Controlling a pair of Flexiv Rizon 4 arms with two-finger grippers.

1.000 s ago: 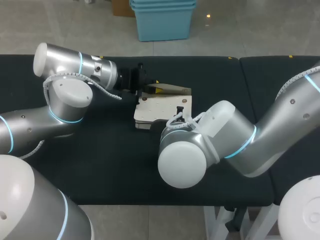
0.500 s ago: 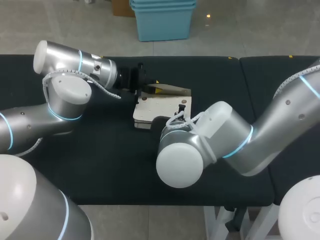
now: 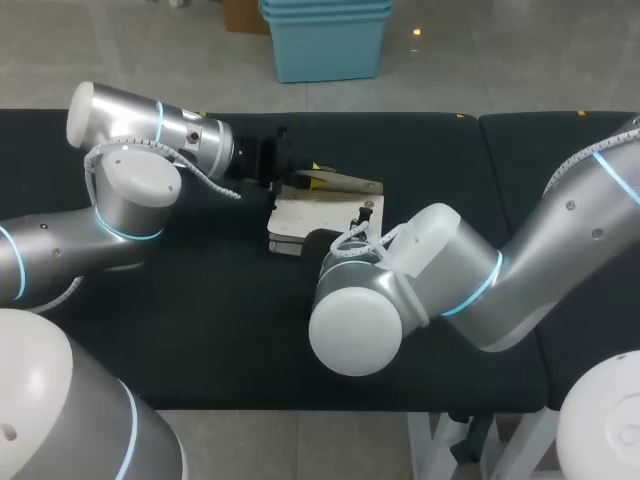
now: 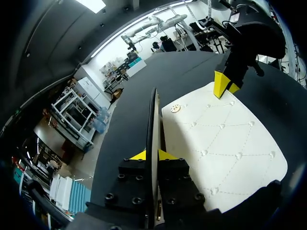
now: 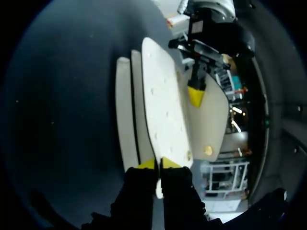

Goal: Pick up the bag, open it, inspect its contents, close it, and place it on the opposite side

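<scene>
Now, the bag (image 3: 320, 208) lies on the black table (image 3: 200, 330) between my 2 arms, toward the far side and near the middle, and I have it at both ends. My left pincer (image 4: 152, 154) is squeezed narrow on a thin panel of it, seen edge-on between the yellow tips. My right pincer (image 5: 158, 164) is likewise closed down on the edge of the quilted flap (image 5: 165, 110), which stands up off the bag's stacked layers.

I reckon this is a light thing: cream, padded, the panels stiff enough to hold flat but soft at the fold, so it should swing open without creasing. The surface looks smooth, maybe slick. A pinch on the thin rim, in from the corner, seems the safest hold, and pulling the 2 ends unevenly could twist it. A round snap (image 4: 175, 109) sits on the pale panel beside my right fingers.

Hard to see: from above, my right arm (image 3: 420, 270) covers its own pincer and the bag's near corner. No view looks inside, so I cannot tell what it contains.
</scene>
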